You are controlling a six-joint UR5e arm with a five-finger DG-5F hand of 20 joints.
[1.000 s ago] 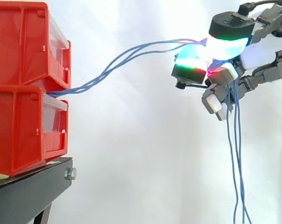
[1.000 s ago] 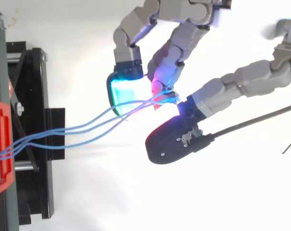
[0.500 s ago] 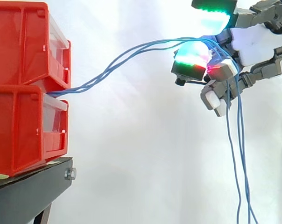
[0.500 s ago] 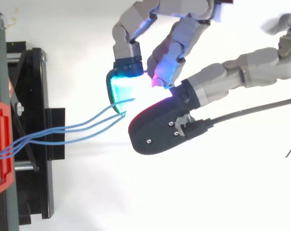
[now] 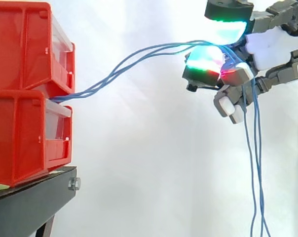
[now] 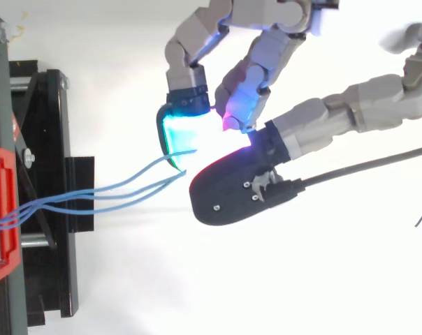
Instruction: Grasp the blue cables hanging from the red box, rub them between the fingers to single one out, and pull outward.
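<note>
robot hand (image 5: 270,47): enters at the right edge of the side view, high up and well apart from the bins. Its fingers are curled and closed round the cables.
glowing fingertips (image 5: 204,61): in the side view a green-and-red pad sits just below the strands and a cyan-and-green pad just above them. From above, a cyan pad (image 6: 186,132) touches the strands where they pass under a black-backed finger.
thin blue cables (image 5: 139,53): they leave the slot between the two bins, run close together at first, then fan slightly as they climb rightward to the robot hand. They pass between the pads, bend over the lower fingers and hang straight down to the bottom edge of the side view.
stacked red plastic bins (image 5: 20,49): one on the other at the left, with clear fronts facing the robot hand.
black metal stand (image 5: 35,197): carries the bins.
white curtain (image 5: 139,163): hangs behind everything.
</note>
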